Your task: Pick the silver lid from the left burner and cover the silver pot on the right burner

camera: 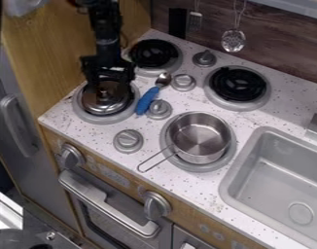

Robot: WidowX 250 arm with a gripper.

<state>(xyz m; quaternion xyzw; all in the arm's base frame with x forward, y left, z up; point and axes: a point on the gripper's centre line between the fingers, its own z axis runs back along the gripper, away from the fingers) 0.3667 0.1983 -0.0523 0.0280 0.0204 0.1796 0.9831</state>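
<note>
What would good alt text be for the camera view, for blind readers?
A black robotic tool hangs over a silver lid on the front left burner of a toy stove; an uncovered silver pot sits on the front right burner.

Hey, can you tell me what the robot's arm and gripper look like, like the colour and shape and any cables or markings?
The arm is black, narrow and blocky. It ends in a gripper that is also black, wider than the arm above it, with an angular, uneven outline. Both are too dark for me to make out any cables or markings.
</note>
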